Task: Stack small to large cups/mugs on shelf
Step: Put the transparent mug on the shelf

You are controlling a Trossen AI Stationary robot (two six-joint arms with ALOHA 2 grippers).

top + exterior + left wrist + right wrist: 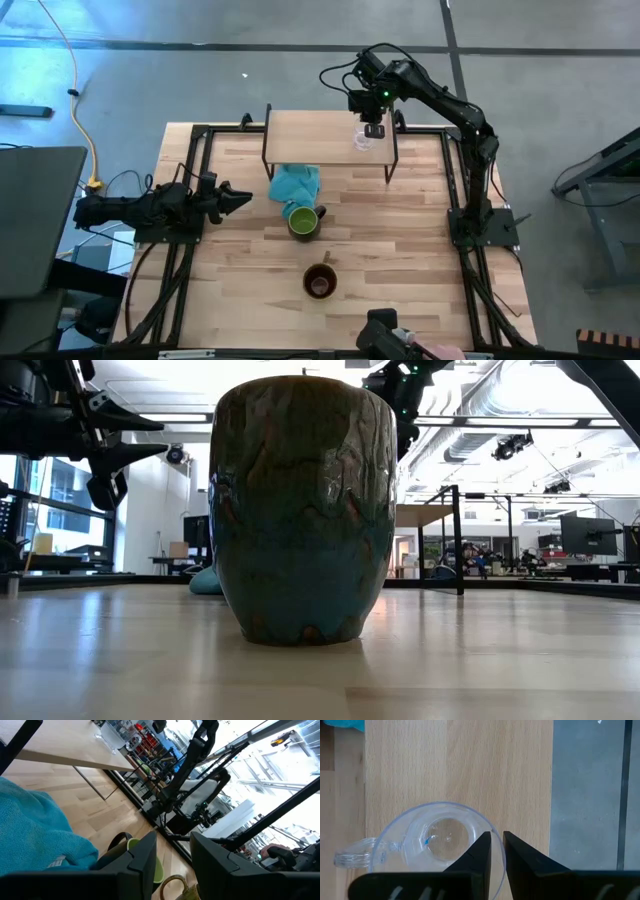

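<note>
The small clear glass cup [362, 141] [437, 845] is upright at the right end of the light-wood shelf [320, 135]. My right gripper [373, 128] [497, 842] is over it, pointing steeply down, shut on its rim. The green-lined mug [303, 220] stands on the table in front of the shelf. The larger brown mug [320, 281] [300, 510] stands nearer the front edge. My left gripper [238, 198] [175, 855] waits open and level at the table's left side, pointing at the mugs. My right gripper has the glass cup's rim [493, 831] on the side opposite the handle [355, 855], one finger inside the cup and one outside. The fingers come slanting down from the far side. The cup stays upright, and its base seems to rest on the shelf board.
A teal cloth [295, 183] lies heaped under and before the shelf's left half, touching the green mug. Thin black legs [392, 165] carry the shelf. Black frame rails [455, 190] run along the table's left and right sides. Bare board lies left of the cup.
</note>
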